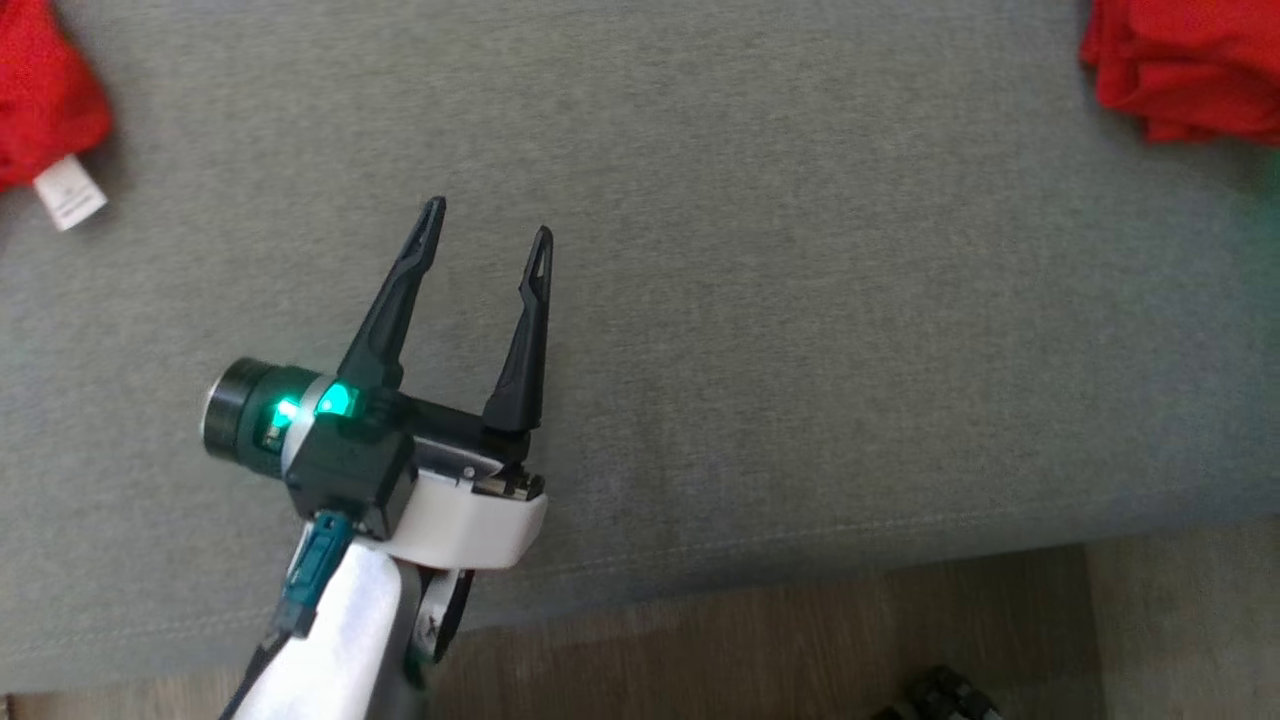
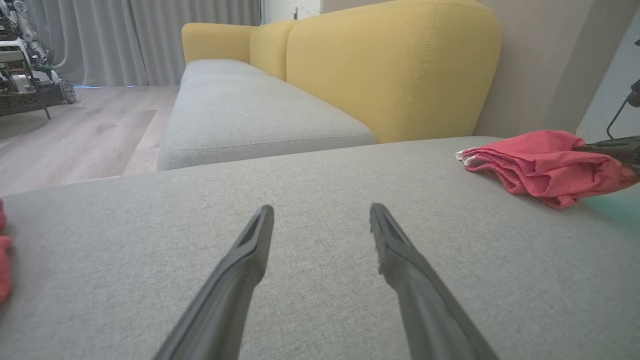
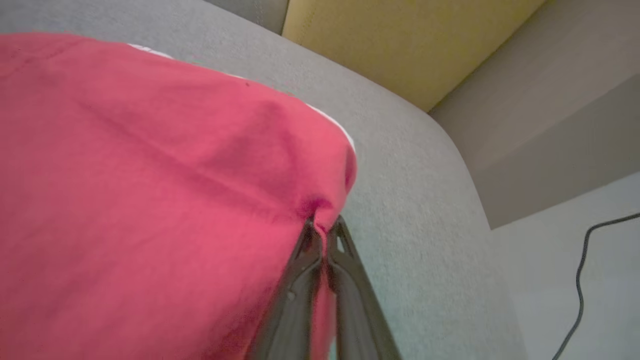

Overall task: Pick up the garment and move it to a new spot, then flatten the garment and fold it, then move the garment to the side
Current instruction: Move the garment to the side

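Tag point(image 1: 68, 193): white, sewn on red cloth point(image 1: 40, 90) at far left; I cannot read its print.
Left gripper point(image 1: 489, 220): fingers spread wide, empty, above grey cushion point(image 1: 800, 350).
Garment point(image 1: 1190, 70): red, bunched at the cushion's far right.
Right gripper point(image 3: 324, 227): I see it clenched on the red edge.

Yellow sofa point(image 2: 390, 65), grey cushions point(image 2: 250, 115), wood floor point(image 2: 75, 135), grey curtains point(image 2: 125, 40).

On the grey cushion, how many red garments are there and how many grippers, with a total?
Red garments: 2, the labelled garment and the pinched garment.
Grippers: 2, the left gripper, open, and the right gripper, shut on the pinched garment.
Total: 4
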